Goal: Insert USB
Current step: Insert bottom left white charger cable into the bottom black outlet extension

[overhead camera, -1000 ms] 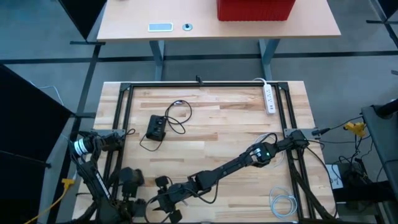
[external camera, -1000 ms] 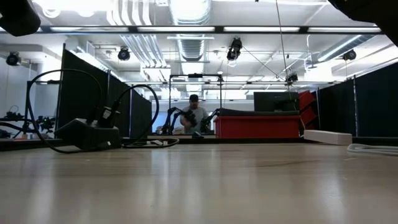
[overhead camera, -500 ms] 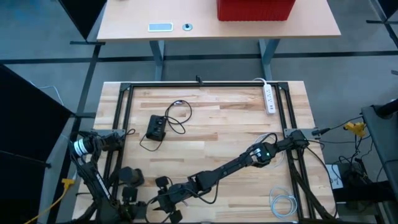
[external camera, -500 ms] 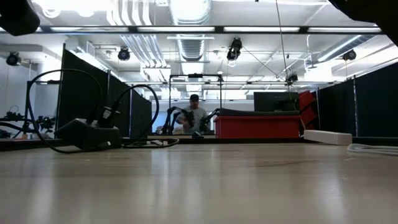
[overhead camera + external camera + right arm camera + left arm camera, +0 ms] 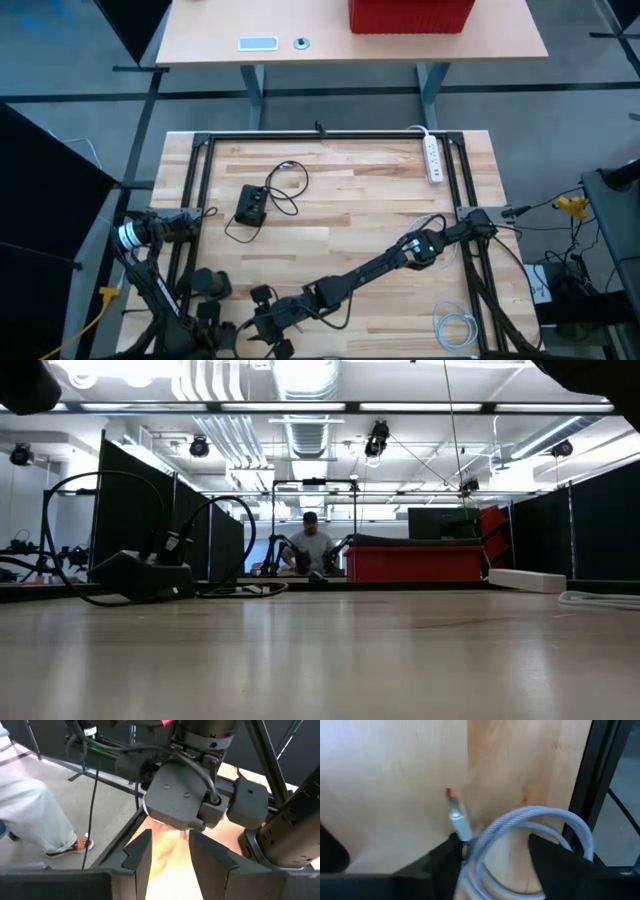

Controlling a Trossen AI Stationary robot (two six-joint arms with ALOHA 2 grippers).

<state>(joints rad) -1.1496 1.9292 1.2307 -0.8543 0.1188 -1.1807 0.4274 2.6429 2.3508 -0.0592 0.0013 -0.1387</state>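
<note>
I see white USB cable [image 5: 520, 845] looped between left gripper [image 5: 495, 865] fingers, plug [image 5: 459, 820] tip on wood; jaws part open around it. Black hub [image 5: 251, 205] sits at table's 10 o'clock. Right gripper [image 5: 167, 852] faces left wrist, jaws narrow, empty. Person [image 5: 311, 547] beyond table.

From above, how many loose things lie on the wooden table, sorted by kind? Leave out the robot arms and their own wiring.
Black box with its cable: 1
White power strip: 1
White cable coils: 2
Total: 4
</note>
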